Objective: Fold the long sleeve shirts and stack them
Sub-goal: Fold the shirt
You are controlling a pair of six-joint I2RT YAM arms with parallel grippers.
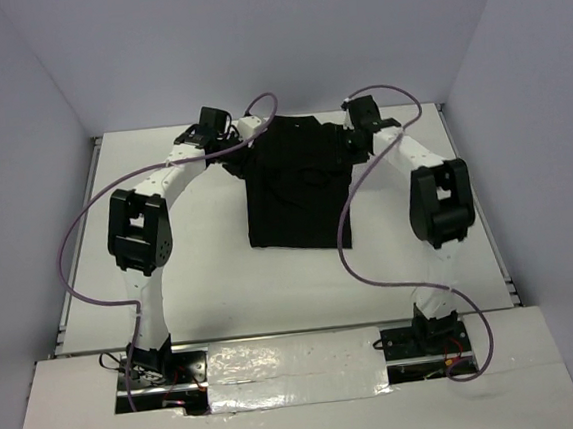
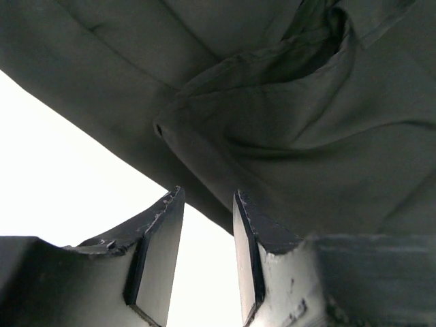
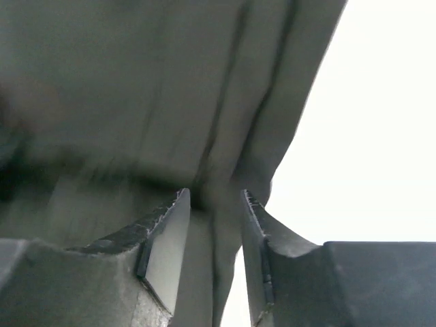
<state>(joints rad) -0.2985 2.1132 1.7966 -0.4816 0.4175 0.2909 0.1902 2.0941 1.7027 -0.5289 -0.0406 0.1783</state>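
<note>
Cabling in purple looped off the left arm, which reached from the near edge of the worktop up toward its far left area. The left end effector hung just off the left border of the long sleeve shirt. Its two fingers stood apart with nothing pinched between them. Through the gap I could see bare white worktop and, just ahead, the dark hem of the cloth. In that wrist view a rumpled fold of the fabric lay on top of the flatter layer beneath.

The black shirt itself lay folded into a rough rectangle on the middle of the worktop, closer to the far edge than to the near one, its upper part spreading wider toward the far edge.

The right end effector sat at the shirt's far right corner. Its fingers were also parted. A ridge of cloth ran down through the gap, yet a sliver of white showed beside it, so the jaws were not clamped on it. The right arm bent back toward the near right edge.
</note>
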